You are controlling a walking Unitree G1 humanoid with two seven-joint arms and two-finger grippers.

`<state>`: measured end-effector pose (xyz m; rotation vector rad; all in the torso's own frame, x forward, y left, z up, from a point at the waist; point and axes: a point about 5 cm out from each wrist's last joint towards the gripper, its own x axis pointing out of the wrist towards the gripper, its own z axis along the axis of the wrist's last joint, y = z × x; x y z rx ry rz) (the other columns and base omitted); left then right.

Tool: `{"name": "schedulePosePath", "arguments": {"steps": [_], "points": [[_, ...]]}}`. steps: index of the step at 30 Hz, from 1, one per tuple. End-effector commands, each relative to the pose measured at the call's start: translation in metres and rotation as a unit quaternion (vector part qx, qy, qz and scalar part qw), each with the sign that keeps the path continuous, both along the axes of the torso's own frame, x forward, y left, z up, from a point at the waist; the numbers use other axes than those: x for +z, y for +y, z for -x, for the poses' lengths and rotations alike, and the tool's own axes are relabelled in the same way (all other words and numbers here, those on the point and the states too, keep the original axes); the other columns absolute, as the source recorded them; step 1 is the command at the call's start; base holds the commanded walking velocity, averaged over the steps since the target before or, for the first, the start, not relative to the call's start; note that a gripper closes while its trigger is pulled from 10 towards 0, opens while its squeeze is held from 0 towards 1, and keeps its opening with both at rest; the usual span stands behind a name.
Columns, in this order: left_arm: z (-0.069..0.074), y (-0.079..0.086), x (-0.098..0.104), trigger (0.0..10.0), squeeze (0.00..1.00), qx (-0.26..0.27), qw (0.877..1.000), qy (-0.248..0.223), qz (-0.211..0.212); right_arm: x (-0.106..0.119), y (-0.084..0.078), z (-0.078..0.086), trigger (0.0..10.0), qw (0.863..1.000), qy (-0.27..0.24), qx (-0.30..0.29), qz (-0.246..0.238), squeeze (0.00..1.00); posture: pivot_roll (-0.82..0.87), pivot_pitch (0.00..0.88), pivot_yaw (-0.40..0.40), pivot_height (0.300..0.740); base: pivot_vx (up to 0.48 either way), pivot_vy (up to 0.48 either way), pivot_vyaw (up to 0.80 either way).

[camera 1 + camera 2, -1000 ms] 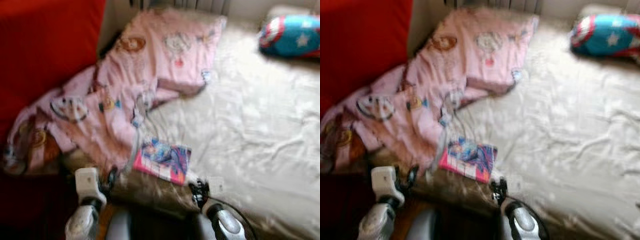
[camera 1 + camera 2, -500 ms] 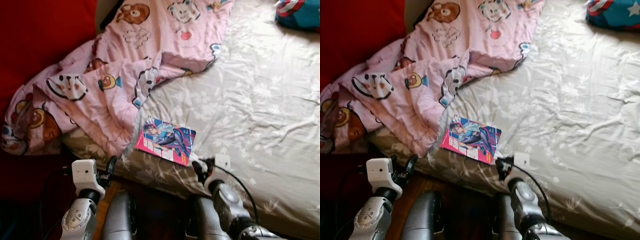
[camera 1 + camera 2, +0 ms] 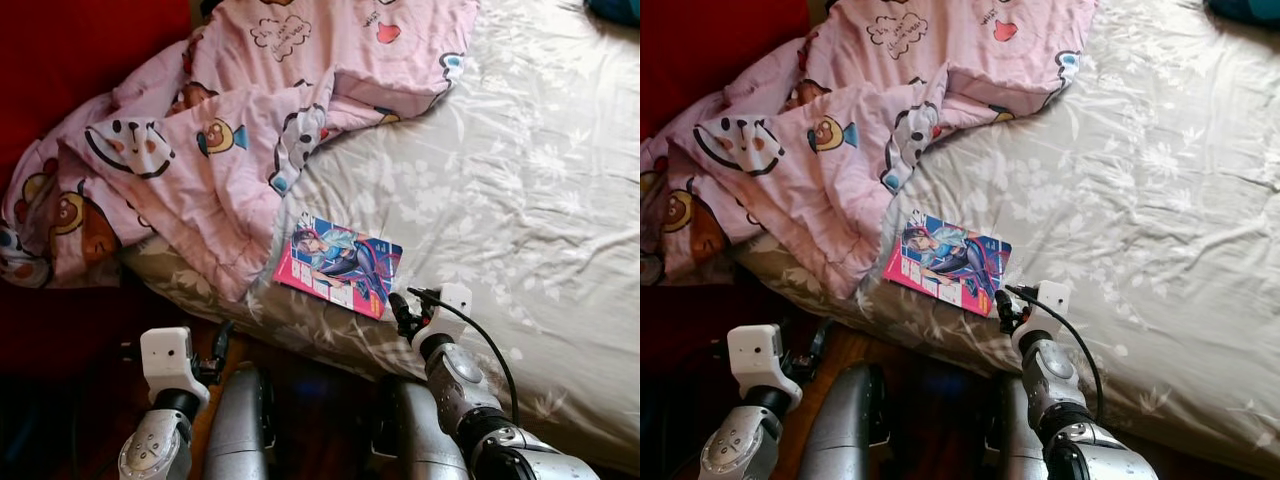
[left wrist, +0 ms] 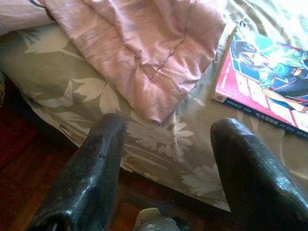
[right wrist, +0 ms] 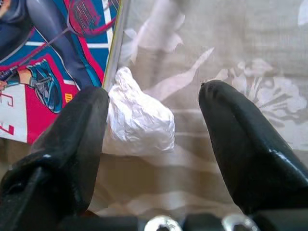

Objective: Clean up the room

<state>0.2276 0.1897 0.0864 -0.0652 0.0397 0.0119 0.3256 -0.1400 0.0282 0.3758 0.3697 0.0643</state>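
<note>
A bright comic book [image 3: 340, 265] lies flat near the front edge of the bed, just right of a crumpled pink cartoon blanket [image 3: 230, 130]. A small crumpled white paper wad [image 5: 139, 122] rests on the floral sheet [image 3: 520, 200] against the book's corner [image 5: 43, 57]. My right gripper [image 3: 398, 312] is open at the bed edge, its fingers straddling the wad without touching it. Lower and to the left, my left gripper [image 4: 171, 122] hangs open below the bed edge, facing the blanket's hem [image 4: 159, 53] and the book [image 4: 269, 91].
A red piece of furniture [image 3: 60, 60] stands at the left beside the bed. Dark wooden floor [image 4: 29, 192] shows under the bed edge. A blue cushion [image 3: 615, 8] sits at the far right corner of the bed. My own legs [image 3: 240, 430] are below.
The whole view has tilted down and sharpened as the camera moved. My right gripper has come closer to the book's corner at the bed edge. The left arm stays low.
</note>
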Motion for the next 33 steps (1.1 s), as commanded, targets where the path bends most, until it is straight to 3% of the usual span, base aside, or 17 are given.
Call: {"name": "schedulePosePath", "arguments": {"steps": [1,5,15,16,17,18,21,22,24,25,33], "points": [[0.008,0.001,-0.007,10.0,0.00,0.005,1.000,0.020,0.002,-0.011,-0.002,0.008,10.0,1.000,0.028,-0.002,-0.005,0.00,0.15,0.457,-0.059,0.632,0.000,0.000,0.00],[0.006,0.001,-0.006,10.0,0.00,0.004,1.000,0.021,0.002,-0.008,0.004,0.005,10.0,0.999,0.022,0.013,-0.027,0.00,0.14,0.448,-0.057,0.632,0.000,0.000,0.00],[0.000,-0.006,-0.001,10.0,0.00,0.000,1.000,0.015,0.012,-0.007,0.012,0.006,10.0,0.998,0.017,0.049,-0.026,0.00,0.14,0.452,-0.051,0.632,0.000,0.000,0.00],[0.000,-0.006,-0.002,10.0,0.00,0.000,1.000,0.016,0.012,-0.007,0.011,0.006,3.9,0.998,0.019,0.046,-0.023,0.00,0.14,0.453,-0.050,0.632,0.000,0.000,0.00],[0.001,-0.006,-0.003,10.0,0.00,0.000,1.000,0.017,0.012,-0.008,0.011,0.006,3.9,0.999,0.019,0.044,-0.022,0.00,0.14,0.453,-0.050,0.632,0.000,0.000,0.00],[0.001,-0.006,-0.003,10.0,0.00,-0.001,1.000,0.018,0.011,-0.008,0.011,0.007,0.0,0.999,0.020,0.043,-0.020,0.00,0.14,0.454,-0.049,0.632,0.000,0.000,0.00],[0.002,-0.005,-0.005,10.0,0.00,-0.001,1.000,0.022,0.011,-0.010,0.010,0.009,0.0,0.999,0.024,0.042,-0.021,0.00,0.14,0.455,-0.048,0.632,0.000,0.000,0.00],[0.002,-0.005,-0.005,10.0,0.00,0.000,1.000,0.023,0.011,-0.011,0.009,0.009,2.9,0.999,0.025,0.042,-0.020,0.00,0.14,0.455,-0.048,0.632,0.000,0.000,0.00],[0.002,-0.005,-0.005,10.0,0.00,0.000,1.000,0.023,0.010,-0.012,0.009,0.010,2.9,0.999,0.027,0.043,-0.019,0.00,0.14,0.455,-0.048,0.632,0.000,0.000,0.00],[0.002,-0.004,-0.005,10.0,0.00,0.001,1.000,0.024,0.009,-0.013,0.009,0.011,10.0,0.998,0.031,0.046,-0.012,0.00,0.14,0.455,-0.047,0.632,0.000,0.000,0.00],[0.002,-0.004,-0.006,10.0,0.00,0.001,1.000,0.025,0.009,-0.015,0.011,0.012,10.0,0.998,0.035,0.051,-0.014,0.00,0.14,0.449,-0.046,0.632,0.000,0.000,0.00]]}}
